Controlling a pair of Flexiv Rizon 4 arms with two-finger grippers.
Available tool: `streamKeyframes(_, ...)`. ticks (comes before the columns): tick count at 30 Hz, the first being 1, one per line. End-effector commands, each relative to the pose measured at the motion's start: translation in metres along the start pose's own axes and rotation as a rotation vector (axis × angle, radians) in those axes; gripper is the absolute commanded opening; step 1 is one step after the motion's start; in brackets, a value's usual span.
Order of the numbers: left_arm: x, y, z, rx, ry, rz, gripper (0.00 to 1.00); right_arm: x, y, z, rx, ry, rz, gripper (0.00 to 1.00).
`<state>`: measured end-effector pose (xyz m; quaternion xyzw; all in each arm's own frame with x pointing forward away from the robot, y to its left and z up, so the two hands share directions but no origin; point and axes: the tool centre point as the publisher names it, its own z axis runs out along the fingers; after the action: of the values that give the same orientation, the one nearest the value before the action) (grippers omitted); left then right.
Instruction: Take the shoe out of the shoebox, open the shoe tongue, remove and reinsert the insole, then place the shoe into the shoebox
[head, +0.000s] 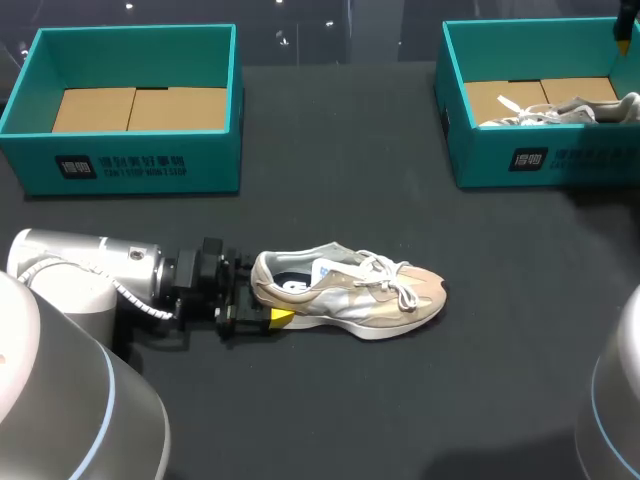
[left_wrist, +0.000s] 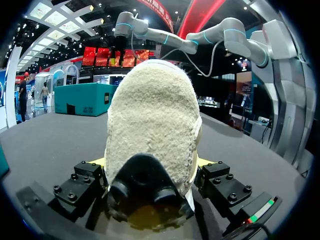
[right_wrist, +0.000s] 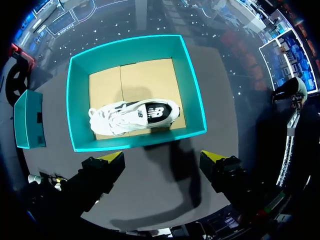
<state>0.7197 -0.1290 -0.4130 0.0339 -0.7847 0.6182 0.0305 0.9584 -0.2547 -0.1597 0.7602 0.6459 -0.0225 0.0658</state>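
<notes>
A beige shoe (head: 350, 290) stands upright on the black table, toe pointing right. My left gripper (head: 262, 315) reaches in from the left and is shut on its heel. In the left wrist view the fuzzy heel (left_wrist: 152, 125) fills the gap, and both yellow fingertips (left_wrist: 99, 161) press its sides. A teal shoebox (head: 232, 120) at the back left holds only cardboard. My right gripper (right_wrist: 162, 157) hangs open high above the back-right teal shoebox (right_wrist: 192, 95), which holds a white shoe (right_wrist: 132, 115). Only a yellow tip of the right gripper (head: 625, 38) shows in the head view.
The right shoebox (head: 540, 155) with the white shoe (head: 560, 112) stands at the table's back right corner. Open black tabletop (head: 400, 400) lies in front of and to the right of the beige shoe, and between the two boxes.
</notes>
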Motion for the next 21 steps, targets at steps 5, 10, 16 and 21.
streamKeyframes(5,0.004,0.005,0.000,0.000,-0.003,-0.001,0.00,0.055,-0.041,-0.019,-0.002,-0.037,0.023,1.00)
streamKeyframes(10,0.004,0.005,0.000,0.000,-0.003,-0.001,0.00,0.097,-0.083,-0.033,-0.022,-0.021,0.053,1.00)
streamKeyframes(16,0.004,0.005,0.000,0.000,-0.003,-0.001,0.00,0.148,-0.127,-0.047,-0.012,-0.026,0.071,1.00)
streamKeyframes(21,0.004,0.005,0.000,0.000,-0.003,-0.001,0.00,0.171,-0.146,-0.053,0.030,-0.031,0.088,1.00)
